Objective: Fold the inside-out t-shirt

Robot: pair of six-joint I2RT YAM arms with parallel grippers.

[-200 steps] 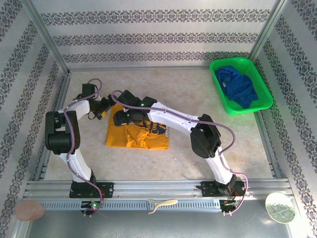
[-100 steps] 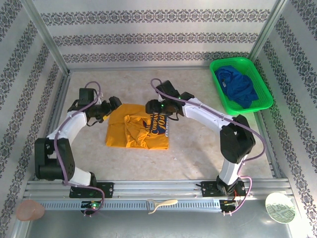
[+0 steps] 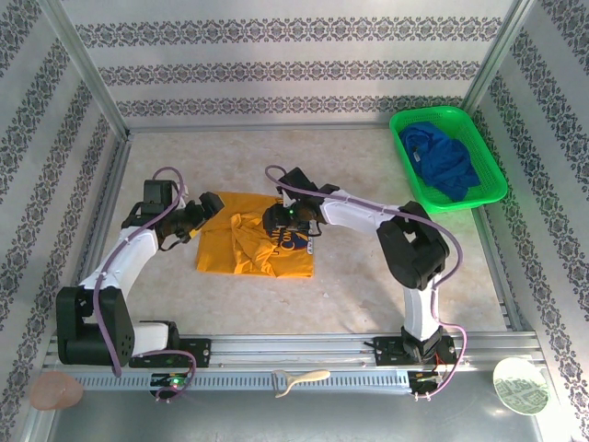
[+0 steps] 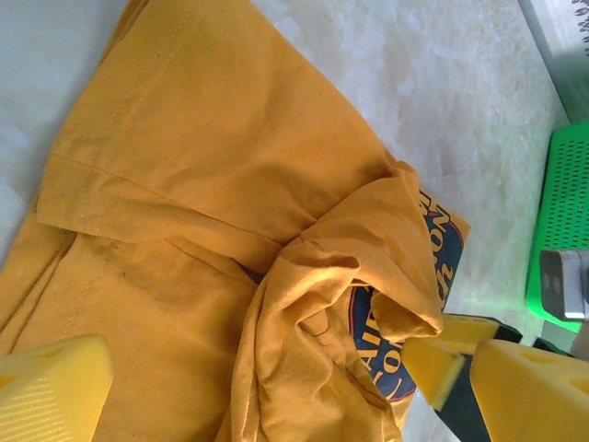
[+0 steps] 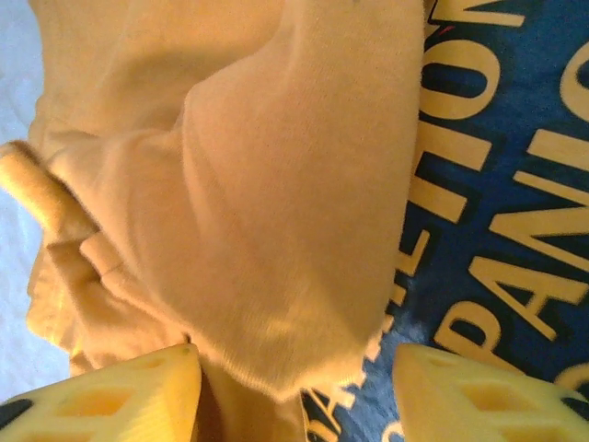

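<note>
The orange-yellow t-shirt [image 3: 241, 247] lies roughly mid-worktop [image 3: 368, 285], between the two arms. It's rumpled, with flat cloth on the left and a bunched ridge running down its middle. On its right side a dark blue print [image 3: 293, 241] with yellow lettering faces up, and in the right wrist view those letters [image 5: 497, 184] are large and clear beside a thick roll of fabric [image 5: 276, 184].

The right hand [image 3: 274, 224] is down on that bunched part. Its yellow pads [image 5: 120, 396] stand apart, one on each side of the roll, with cloth between them. Whether they're pinching it or only straddling it, I cannot tell.

The left hand [image 3: 201, 212] is at the shirt's far-left corner, spread wide and grasping nothing. From its own camera the pads [image 4: 51, 387] hang over a sleeve seam [image 4: 120, 184].

Well off to the far right sits a green basket [image 3: 405, 175] holding a dark blue garment [image 3: 444, 161].
</note>
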